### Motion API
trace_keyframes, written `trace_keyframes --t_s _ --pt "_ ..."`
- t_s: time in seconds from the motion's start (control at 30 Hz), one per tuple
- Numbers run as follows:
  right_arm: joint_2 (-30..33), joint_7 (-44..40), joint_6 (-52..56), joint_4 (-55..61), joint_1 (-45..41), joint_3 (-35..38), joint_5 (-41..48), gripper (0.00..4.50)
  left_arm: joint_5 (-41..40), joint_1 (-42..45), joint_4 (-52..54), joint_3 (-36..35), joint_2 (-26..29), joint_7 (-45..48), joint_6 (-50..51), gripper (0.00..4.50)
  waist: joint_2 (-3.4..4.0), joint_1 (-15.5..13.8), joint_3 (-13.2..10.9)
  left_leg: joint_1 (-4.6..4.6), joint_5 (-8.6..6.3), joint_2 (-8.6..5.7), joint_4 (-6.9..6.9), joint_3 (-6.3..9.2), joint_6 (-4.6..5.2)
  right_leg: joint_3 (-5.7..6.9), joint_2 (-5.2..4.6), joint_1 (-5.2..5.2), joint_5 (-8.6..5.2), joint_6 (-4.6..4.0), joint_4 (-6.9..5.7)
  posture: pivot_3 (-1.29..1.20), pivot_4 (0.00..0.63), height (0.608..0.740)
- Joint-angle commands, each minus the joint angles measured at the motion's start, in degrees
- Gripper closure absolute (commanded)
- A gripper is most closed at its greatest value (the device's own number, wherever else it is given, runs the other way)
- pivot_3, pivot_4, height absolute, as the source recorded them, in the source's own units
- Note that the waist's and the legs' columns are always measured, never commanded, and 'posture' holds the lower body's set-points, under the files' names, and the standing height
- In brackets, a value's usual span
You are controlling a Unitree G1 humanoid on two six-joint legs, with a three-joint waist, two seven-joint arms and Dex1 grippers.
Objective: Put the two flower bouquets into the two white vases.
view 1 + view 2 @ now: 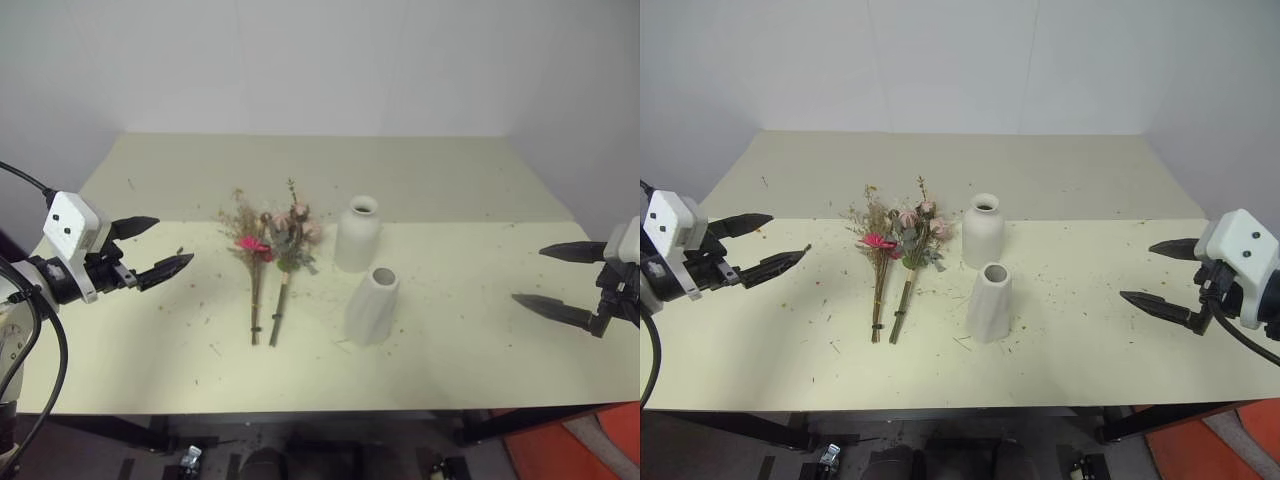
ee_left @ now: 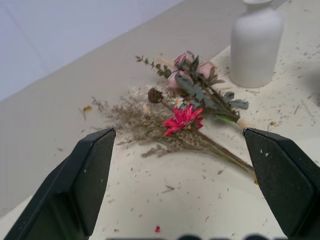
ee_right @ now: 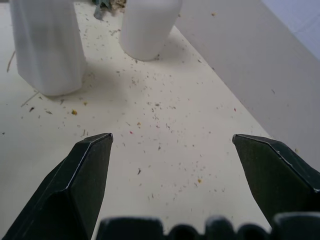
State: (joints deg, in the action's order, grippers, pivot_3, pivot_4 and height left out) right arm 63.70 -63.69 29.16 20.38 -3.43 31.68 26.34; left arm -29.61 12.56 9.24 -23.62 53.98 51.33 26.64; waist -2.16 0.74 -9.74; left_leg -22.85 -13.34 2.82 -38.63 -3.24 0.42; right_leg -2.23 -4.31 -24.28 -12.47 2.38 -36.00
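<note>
While both bouquets [image 1: 268,262] lie beside the vases [image 1: 365,272], both grippers' jaws gape empty

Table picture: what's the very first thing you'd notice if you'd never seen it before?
Probably the magenta gerbera bouquet, lying flat in the middle of the cream table right beside the pink rose bouquet. Just right of them stand two white vases, the bottle-shaped vase behind and the cone-shaped vase in front. At the sides, the left gripper and the right gripper hang open, holding nothing.
</note>
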Motion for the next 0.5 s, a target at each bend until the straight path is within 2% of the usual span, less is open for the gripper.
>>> trace_keyframes --t_s 0.03,0.13,0.23,0.5 --pt "2.1 1.3 2.4 7.2 -4.3 -1.2 4.4 0.00 1.9 1.5 -0.1 1.7 -1.2 -5.6 3.7 0.06 0.00 0.0 0.0 0.00 0.00 0.00 0.00 0.00 0.00 0.00 0.00 -0.01 0.00 0.00 0.00 0.00 0.150 0.740" --pt "2.8 1.4 3.6 10.2 -7.4 -3.0 7.0 0.00 2.3 3.1 0.8 5.2 -1.4 -9.2 10.7 0.06 0.00 0.0 0.0 0.01 0.00 0.01 0.00 0.02 0.00 0.00 0.02 -0.02 0.00 0.01 -0.03 0.00 0.150 0.740" --pt "3.4 2.2 5.0 12.5 -11.0 -6.0 9.3 0.00 0.9 8.2 4.5 10.5 -2.2 -13.3 22.1 0.06 -0.04 -0.3 0.0 -0.05 0.00 0.00 -0.01 0.04 0.00 0.02 0.00 -0.01 0.00 0.02 0.01 0.00 0.150 0.740" --pt "2.9 4.6 6.4 14.4 -14.7 -11.0 10.9 0.00 -0.5 22.4 5.3 26.4 -4.8 -14.9 45.8 0.06 -0.07 -0.7 0.0 -0.16 0.00 -0.07 -0.04 0.11 0.00 0.04 0.01 -0.07 0.19 -0.29 0.01 0.00 0.150 0.740"
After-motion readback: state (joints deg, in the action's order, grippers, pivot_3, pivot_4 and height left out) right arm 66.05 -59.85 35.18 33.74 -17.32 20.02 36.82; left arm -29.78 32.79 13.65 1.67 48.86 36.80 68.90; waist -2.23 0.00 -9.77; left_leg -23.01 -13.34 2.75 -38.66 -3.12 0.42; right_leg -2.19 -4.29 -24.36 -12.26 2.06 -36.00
